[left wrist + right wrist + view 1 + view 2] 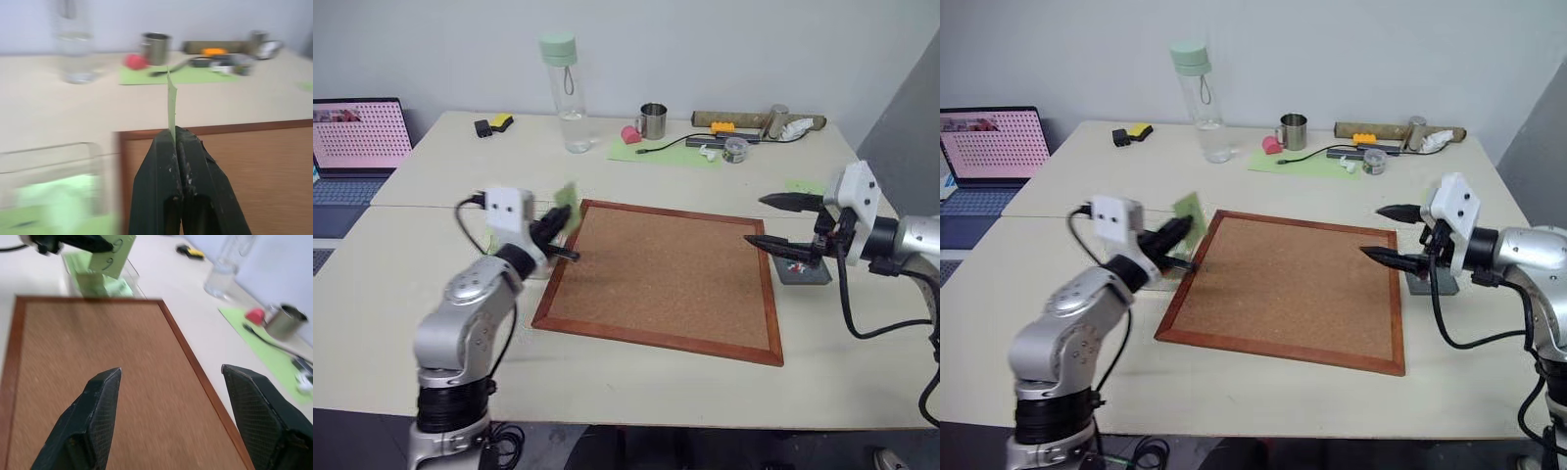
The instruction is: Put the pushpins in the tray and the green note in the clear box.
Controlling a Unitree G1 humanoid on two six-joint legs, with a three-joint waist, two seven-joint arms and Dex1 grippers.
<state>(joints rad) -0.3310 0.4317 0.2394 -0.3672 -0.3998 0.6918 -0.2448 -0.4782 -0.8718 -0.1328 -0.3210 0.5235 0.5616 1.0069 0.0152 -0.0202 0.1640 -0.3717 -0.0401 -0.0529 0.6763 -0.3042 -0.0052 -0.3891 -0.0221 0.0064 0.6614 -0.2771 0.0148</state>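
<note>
Cork board (666, 279) with a brown wooden frame, flat in the middle of a pale surface (636, 382). At the board's left edge, left gripper (177, 134), fingers pressed together on the green note (171, 105), pinched by its lower edge and standing upright, edge-on in the left wrist view, above the fingertips. Black handwritten marks visible on the note from the right wrist view. Just beside that gripper, off the board's left edge, the clear box (54, 171), with pale green paper seen through its wall. On the far side of the board, right gripper (771, 220), raised over the board's right edge, fingers spread wide with nothing between them. Just behind and below it, the tray (808, 271), small and dark grey, resting on the surface beside the board's right frame, with something small and red lying in it, too tiny to identify. Note and right gripper well apart, the whole board between them.
</note>
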